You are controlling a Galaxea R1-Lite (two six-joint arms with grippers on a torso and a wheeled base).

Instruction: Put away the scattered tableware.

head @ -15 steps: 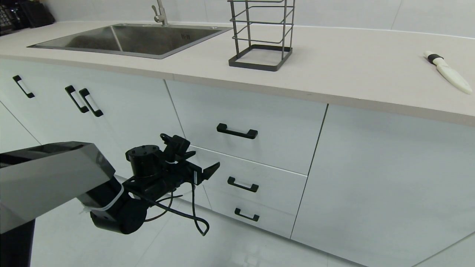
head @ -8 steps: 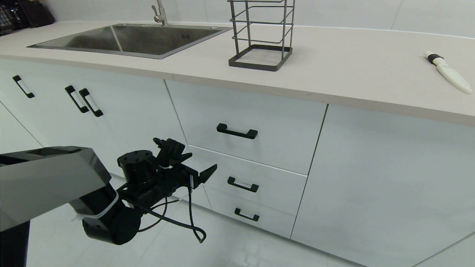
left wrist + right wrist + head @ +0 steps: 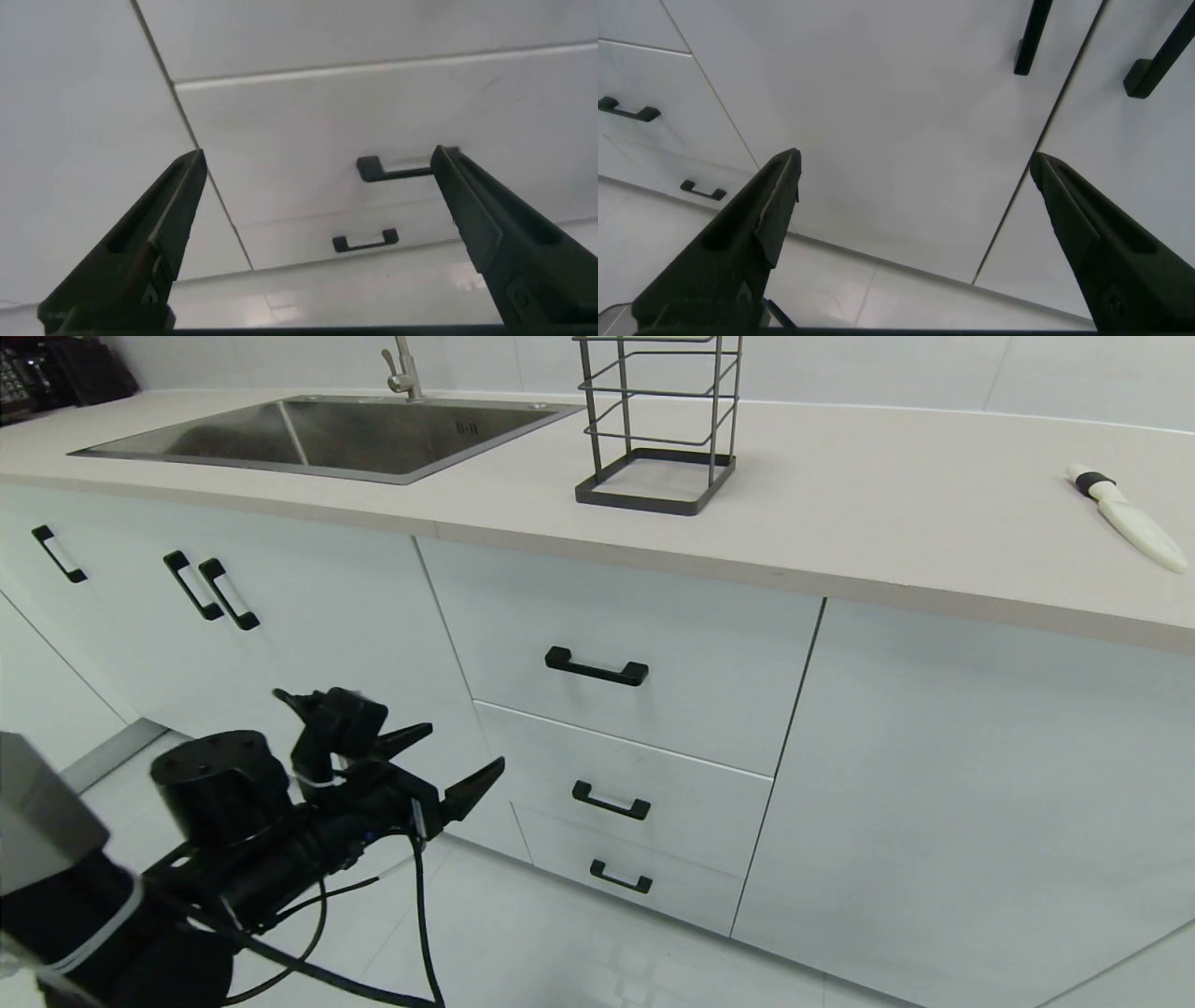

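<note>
Approach stage, nothing grasped. Left tool (image 3: 464,747) low before drawers (image 3: 644,756), spread, empty; right tool (image 3: 913,159) spread too. White knife (image 3: 1125,516) on bench (image 3: 840,523), far right. Next, likely: draw arm back.

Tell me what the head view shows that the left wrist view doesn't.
Head view adds: the countertop with the sink, the wire rack and a white knife lying far to the right, plus the top drawer handle and the cabinet door handles. Left wrist view adds: nothing new, just a close look along the inner faces of its fingers. Shared: the left gripper, open, and the middle drawer handle and bottom drawer handle ahead of it.
</note>
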